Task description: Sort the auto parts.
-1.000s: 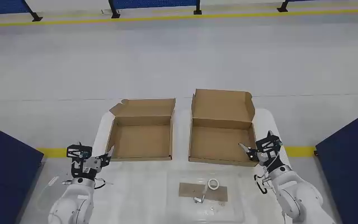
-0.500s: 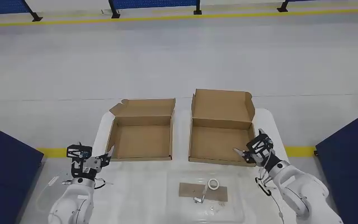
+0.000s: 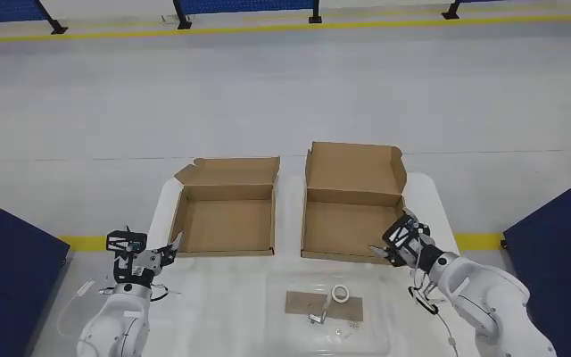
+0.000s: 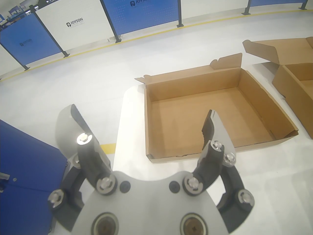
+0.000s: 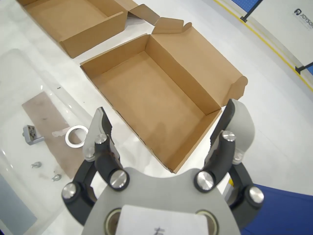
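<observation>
Both claws released, holding nothing: left claw (image 4: 142, 112) near-left of left box (image 4: 256, 106), right claw (image 5: 166, 107) by right box (image 5: 156, 94) near edge. Parts lie in clear tray (image 3: 379, 308), near-centre of bench (image 3: 214, 294): ring (image 5: 76, 136), bracket (image 5: 31, 135), tiny clips (image 5: 36, 165). Probably light, rigid, slick. Pinch ring across its rim, bracket on flat sides.

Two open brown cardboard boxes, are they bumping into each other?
Apart. The top view shows a strip of white table between the left brown cardboard box and the right brown cardboard box.
</observation>
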Robot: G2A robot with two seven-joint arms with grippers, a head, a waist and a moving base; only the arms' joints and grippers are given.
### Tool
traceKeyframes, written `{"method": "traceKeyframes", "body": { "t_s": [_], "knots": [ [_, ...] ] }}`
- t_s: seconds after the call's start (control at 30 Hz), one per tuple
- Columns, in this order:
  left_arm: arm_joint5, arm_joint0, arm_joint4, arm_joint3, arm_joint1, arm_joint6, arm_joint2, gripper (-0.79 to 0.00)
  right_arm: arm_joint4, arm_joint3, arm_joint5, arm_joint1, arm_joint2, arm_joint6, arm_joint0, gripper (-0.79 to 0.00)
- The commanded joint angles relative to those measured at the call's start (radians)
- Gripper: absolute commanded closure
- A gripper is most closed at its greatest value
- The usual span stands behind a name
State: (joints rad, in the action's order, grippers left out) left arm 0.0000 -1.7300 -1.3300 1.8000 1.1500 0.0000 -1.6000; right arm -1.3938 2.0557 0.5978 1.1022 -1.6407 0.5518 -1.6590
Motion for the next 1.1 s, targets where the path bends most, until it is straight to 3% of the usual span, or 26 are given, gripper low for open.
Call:
{"method": "traceKeyframes", "body": {
  "t_s": [0.0,0.3,0.7,1.07],
  "knots": [
    [0.000,0.000,0.000,0.000,0.000,0.000,0.000,-0.785,-0.001,0.020,0.053,-0.004,0.013,0.068,0.016,-0.785],
    [0.000,0.000,0.000,0.000,0.000,0.000,0.000,-0.785,0.054,0.039,0.183,-0.015,0.149,0.487,0.169,-0.785],
    [0.000,0.000,0.000,0.000,0.000,0.000,0.000,-0.785,0.074,0.035,0.198,-0.022,0.185,0.473,0.182,-0.785],
    [0.000,0.000,0.000,0.000,0.000,0.000,0.000,-0.785,0.122,0.035,0.047,-0.103,0.397,0.624,0.297,-0.785]
  ]
}}
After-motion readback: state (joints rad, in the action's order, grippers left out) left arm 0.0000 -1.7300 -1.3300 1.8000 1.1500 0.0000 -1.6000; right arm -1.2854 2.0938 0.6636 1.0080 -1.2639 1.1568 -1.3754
